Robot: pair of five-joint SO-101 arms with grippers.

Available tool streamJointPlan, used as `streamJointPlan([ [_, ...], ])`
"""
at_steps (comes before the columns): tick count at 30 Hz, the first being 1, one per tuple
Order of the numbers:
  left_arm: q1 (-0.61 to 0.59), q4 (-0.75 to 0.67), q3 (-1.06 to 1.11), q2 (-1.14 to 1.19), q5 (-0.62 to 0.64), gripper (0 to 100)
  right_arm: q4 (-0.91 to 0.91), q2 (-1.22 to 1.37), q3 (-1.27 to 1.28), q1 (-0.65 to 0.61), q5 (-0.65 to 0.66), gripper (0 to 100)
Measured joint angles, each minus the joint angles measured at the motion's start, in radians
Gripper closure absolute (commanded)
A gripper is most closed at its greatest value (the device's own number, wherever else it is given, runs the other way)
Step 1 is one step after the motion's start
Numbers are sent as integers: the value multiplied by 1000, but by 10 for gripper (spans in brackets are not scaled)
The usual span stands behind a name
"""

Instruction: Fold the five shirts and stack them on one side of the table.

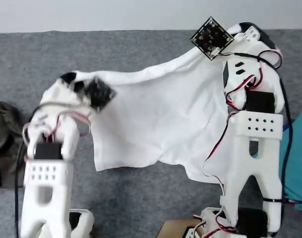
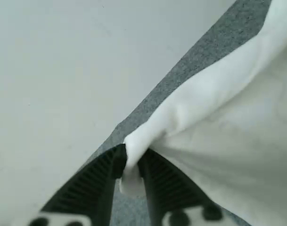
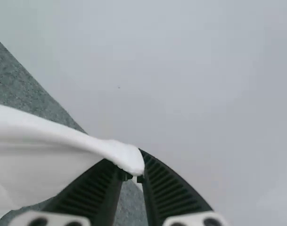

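A grey felt-covered table [image 1: 141,54] lies under a large white cotton shirt [image 1: 160,119], which hangs stretched between both arms near the far edge. The left gripper [image 2: 131,165] pinches one corner tightly and the right gripper [image 3: 134,174] is clamped on the other. A crumpled dark olive garment [image 1: 2,144] sits at the table's left edge, and a teal cloth [image 1: 297,153] at its right edge.

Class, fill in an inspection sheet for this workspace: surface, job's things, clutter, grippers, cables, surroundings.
Surface: grey, felt-like table top.
Job's things: white shirt held spread between both arms; dark green garment at one side edge, teal garment at the other.
Clutter: brown board at the near edge.
Grippers: left gripper and right gripper each shut on a shirt corner.
Cables: red, black and white wires along both arms.
Surroundings: pale wall behind.
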Motion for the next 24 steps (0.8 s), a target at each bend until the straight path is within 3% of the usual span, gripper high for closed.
streamJointPlan([
  [13,6,25,-433,678,8,996,-187,296,-68,15,0,987],
  [24,11,384,-974,1108,8,995,-120,603,-459,78,0,987],
])
